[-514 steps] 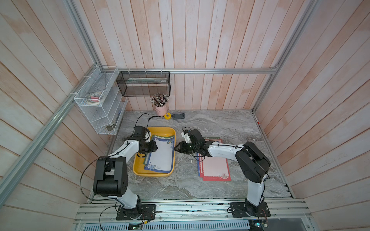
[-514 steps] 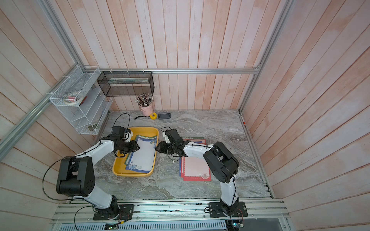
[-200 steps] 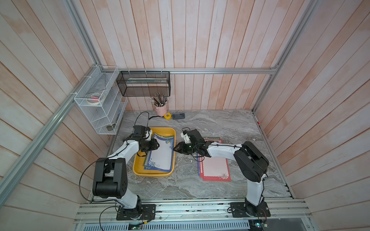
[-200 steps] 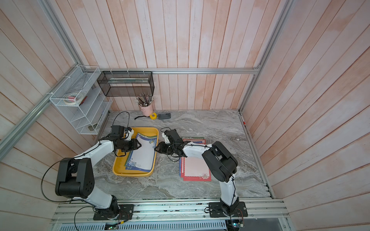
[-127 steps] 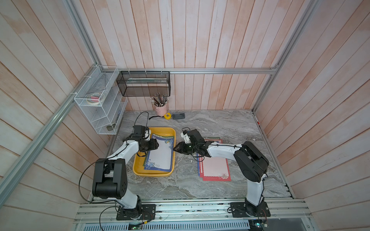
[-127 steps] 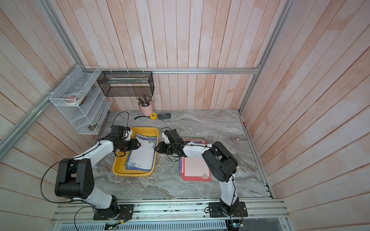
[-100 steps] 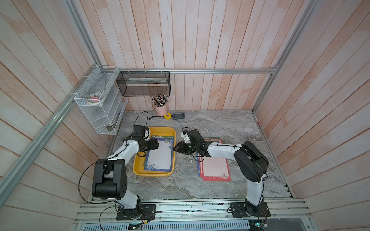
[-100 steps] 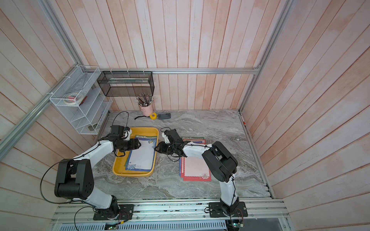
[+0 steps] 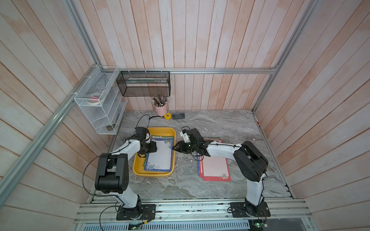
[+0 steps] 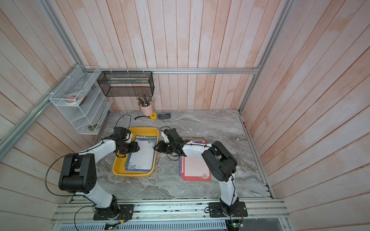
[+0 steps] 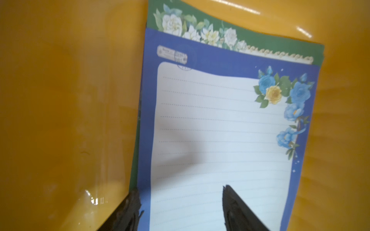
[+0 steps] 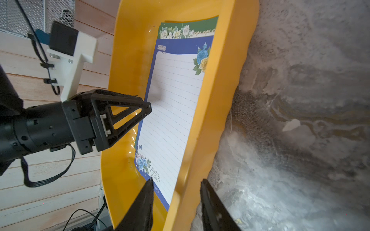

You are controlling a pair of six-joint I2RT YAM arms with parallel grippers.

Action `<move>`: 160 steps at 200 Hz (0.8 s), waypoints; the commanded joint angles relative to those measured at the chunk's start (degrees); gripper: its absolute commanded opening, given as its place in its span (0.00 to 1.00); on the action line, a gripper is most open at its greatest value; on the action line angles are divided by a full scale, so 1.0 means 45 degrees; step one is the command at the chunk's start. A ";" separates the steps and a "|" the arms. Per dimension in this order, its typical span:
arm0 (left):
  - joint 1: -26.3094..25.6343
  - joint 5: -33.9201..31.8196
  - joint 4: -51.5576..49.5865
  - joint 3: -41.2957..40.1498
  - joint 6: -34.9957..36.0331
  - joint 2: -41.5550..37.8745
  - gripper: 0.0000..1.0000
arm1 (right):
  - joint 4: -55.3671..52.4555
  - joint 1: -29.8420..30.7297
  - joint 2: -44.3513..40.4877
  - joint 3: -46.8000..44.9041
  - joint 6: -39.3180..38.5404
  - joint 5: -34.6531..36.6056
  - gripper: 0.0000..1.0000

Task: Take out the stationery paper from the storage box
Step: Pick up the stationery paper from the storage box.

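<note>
The yellow storage box [image 9: 152, 173] lies left of centre on the marble table. In it, a blue-bordered sheet of stationery paper [image 11: 220, 130] lies on top of a green-bordered sheet [image 11: 260, 46]. My left gripper [image 11: 180, 189] is open low over the blue sheet's left edge, one finger outside the border and one over the white centre. My right gripper [image 12: 177, 179] is open and straddles the box's right wall [image 12: 220, 100]. Its inner finger is above the sheet's corner, clear of the wall. More sheets, a red-bordered pink one [image 9: 215, 168] on top, lie stacked on the table under the right arm.
Along the back wall stand a pink pencil cup [image 9: 161, 109], a yellow tape measure [image 9: 167, 116] and a small dark device [image 9: 178, 115]. A white wire rack [image 9: 100, 112] and a black mesh basket [image 9: 144, 84] hang on the left and back walls.
The blue sheet lay askew a second ago and now lies straighter and flatter in the box. The left gripper's jaws have widened. The right arm has not moved.
</note>
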 commanded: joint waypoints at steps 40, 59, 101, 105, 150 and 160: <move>-0.0054 -0.0183 -0.0227 0.0169 0.0134 0.0134 0.64 | 0.0012 0.0041 0.0311 0.0107 -0.0086 -0.0351 0.41; -0.0054 -0.0485 -0.0104 0.0146 0.0154 -0.0103 0.66 | 0.0001 0.0045 0.0309 0.0093 -0.0083 -0.0350 0.41; -0.0054 -0.0804 -0.0060 0.0050 0.0193 -0.0252 0.66 | 0.0002 0.0041 0.0291 0.0138 -0.0063 -0.0360 0.41; -0.0054 -0.0801 -0.0070 0.0053 0.0200 -0.0230 0.66 | 0.0000 0.0040 0.0301 0.0143 -0.0058 -0.0342 0.41; -0.0054 -0.0519 -0.0129 0.0111 0.0176 -0.0169 0.65 | -0.0016 0.0051 0.0332 0.0160 -0.0023 -0.0372 0.41; -0.0056 -0.0384 -0.0092 0.0111 0.0155 -0.0193 0.64 | -0.0043 0.0036 0.0363 0.0186 -0.0010 -0.0382 0.41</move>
